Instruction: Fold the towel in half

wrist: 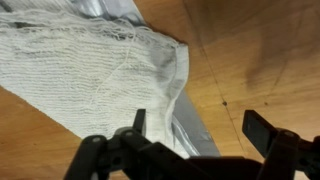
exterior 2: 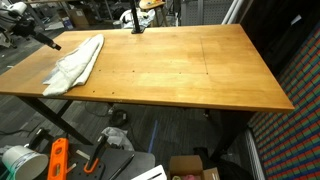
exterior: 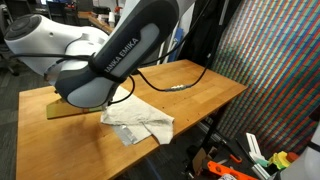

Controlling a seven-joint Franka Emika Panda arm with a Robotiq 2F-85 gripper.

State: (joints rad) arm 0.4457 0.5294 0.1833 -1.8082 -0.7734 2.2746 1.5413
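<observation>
Far left: a black shape (exterior 2: 40,38) is poking in from the frame edge in an exterior view, just beside the towel's far end. It is your own claw.
Arm: the arm (exterior: 100,60) is filling the left and middle of an exterior view. It is blocking the claw and the towel's rear part from you there.
Towel: the towel (exterior: 138,122) is lying rumpled on the wooden table (exterior: 205,95), near its front edge. In both exterior views it is sitting toward one end of the top, flat on the wood.
Wrist view: white weave is filling the left and top and running out of frame. The grey border is trailing down toward the fingers.
Claw: you're holding the claw (wrist: 198,124) wide apart and gripping nothing. One finger (wrist: 138,120) is hovering over the white weave, the other over bare wood. Neither is touching.
Cable: a black cable (exterior: 170,82) is hanging in the air, partly hidden behind the arm.
Tub: a white tub (exterior 2: 15,163) is sitting on the dark cart in front of the table, clipped by the corner. Its contents aren't showing.
Box: a cardboard box (exterior 2: 190,168) is sitting on the floor further right, cut off by the bottom edge. Its contents are unreadable.
</observation>
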